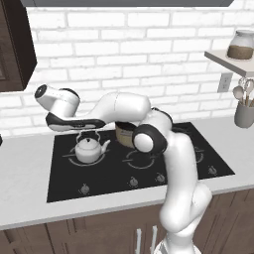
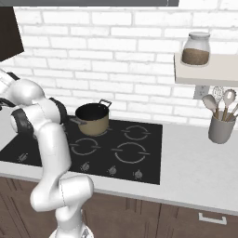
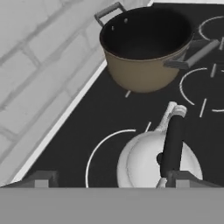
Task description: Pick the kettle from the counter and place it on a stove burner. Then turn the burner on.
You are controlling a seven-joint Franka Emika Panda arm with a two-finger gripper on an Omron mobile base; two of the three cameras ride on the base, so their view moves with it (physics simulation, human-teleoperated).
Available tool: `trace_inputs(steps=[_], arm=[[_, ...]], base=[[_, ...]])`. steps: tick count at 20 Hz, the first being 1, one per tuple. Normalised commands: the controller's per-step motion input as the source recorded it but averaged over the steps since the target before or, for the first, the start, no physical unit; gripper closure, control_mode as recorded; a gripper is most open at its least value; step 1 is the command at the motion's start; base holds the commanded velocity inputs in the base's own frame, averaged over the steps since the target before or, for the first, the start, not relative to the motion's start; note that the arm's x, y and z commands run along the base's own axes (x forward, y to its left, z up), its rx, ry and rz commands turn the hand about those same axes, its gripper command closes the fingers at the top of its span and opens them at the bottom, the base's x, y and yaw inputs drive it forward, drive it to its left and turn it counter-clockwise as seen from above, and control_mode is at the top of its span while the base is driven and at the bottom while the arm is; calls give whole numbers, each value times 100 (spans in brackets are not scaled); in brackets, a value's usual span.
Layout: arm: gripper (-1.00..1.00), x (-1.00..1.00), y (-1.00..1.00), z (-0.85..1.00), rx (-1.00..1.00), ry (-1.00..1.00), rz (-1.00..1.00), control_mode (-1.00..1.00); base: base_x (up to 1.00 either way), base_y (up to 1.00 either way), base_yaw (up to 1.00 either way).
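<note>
The small silvery-white kettle (image 1: 91,150) stands upright on the black cooktop (image 1: 119,173), inside the thin grey ring of the left front stove burner (image 1: 101,159). My gripper (image 1: 88,130) hovers just above its arched handle. In the hand view the kettle (image 3: 144,164) lies below with its dark handle grip running across the lid, and part of the burner ring (image 3: 97,148) curves around it. My gripper (image 3: 111,180) is open there, its two fingertips (image 3: 41,179) far apart and touching nothing. The pale counter (image 1: 25,188) borders the cooktop.
A tan pot (image 1: 126,134) (image 3: 146,48) with a black inside stands right behind the kettle, also in the right base view (image 2: 93,118). Knobs (image 1: 133,181) line the cooktop's front. A utensil holder (image 2: 221,125) and a shelf with a jar (image 2: 196,49) are at the right.
</note>
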Motion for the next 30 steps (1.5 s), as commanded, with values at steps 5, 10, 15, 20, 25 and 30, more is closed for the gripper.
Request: trace_inputs(steps=[5, 10, 15, 20, 25, 30], arm=[[-100, -63, -1, 85, 10, -8, 5, -100], [-100, -96, 14, 32, 9, 2, 47, -100], [-100, -77, 2, 3, 16, 7, 63, -100], [-100, -51, -11, -87, 19, 27, 70, -100], [-100, -14, -2, -81, 17, 13, 52, -100], [-100, 2, 10, -52, -16, 9, 7, -100]], base=[[0, 0, 0], [0, 0, 0], [0, 0, 0], [0, 0, 0], [0, 0, 0], [0, 0, 0]])
